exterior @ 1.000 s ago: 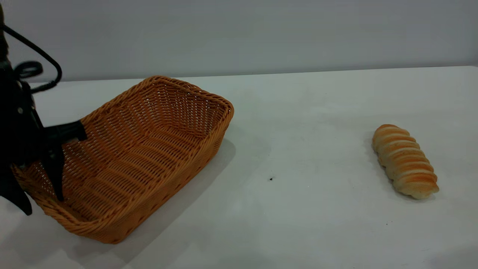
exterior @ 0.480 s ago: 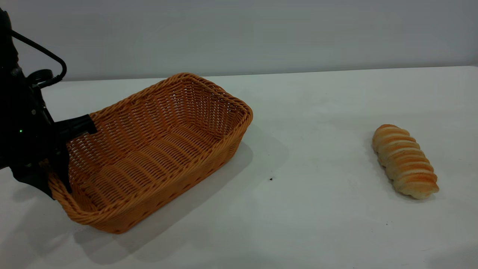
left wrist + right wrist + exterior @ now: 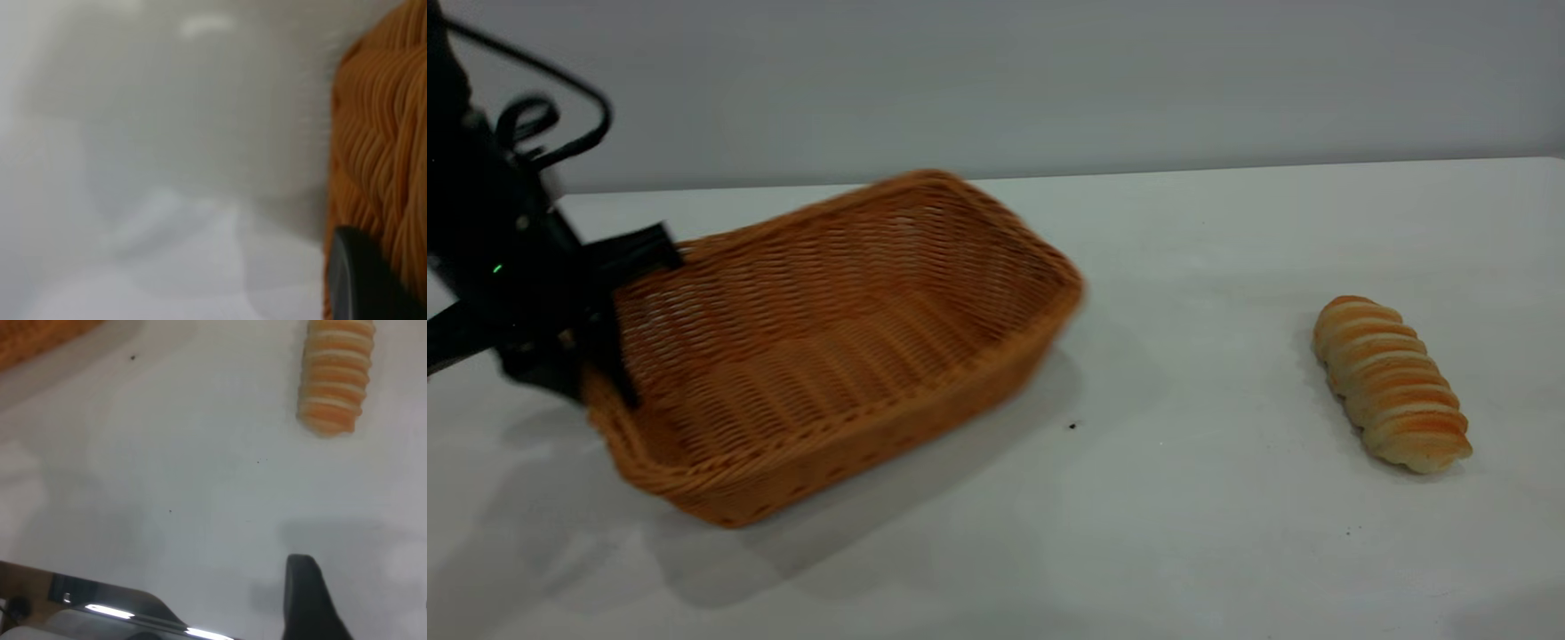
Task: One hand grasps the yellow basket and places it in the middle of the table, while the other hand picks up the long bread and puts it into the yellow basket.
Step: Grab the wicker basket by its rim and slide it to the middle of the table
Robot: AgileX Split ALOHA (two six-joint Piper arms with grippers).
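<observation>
The yellow basket (image 3: 889, 449), orange-tan wicker, sits left of the table's middle, its long side angled toward the back right. My left gripper (image 3: 591, 378) is shut on the rim of its left end. One finger is inside the wall and one outside. The left wrist view shows a dark finger (image 3: 360, 280) pressed against the basket weave (image 3: 387, 133). The long bread (image 3: 1392, 382) lies alone on the white table (image 3: 1183, 533) at the right. My right gripper (image 3: 363, 587) hovers open above bare table, short of the long bread (image 3: 337, 377), holding nothing. It is outside the exterior view.
A small dark speck (image 3: 1072, 426) marks the tabletop between basket and bread. A corner of the basket (image 3: 40, 340) shows in the right wrist view. The left arm's black cables (image 3: 560, 124) loop above the basket's left end. A grey wall stands behind the table.
The left gripper has carried the basket to the right, toward the table's middle, and turned it more crosswise. The bread has not moved.
</observation>
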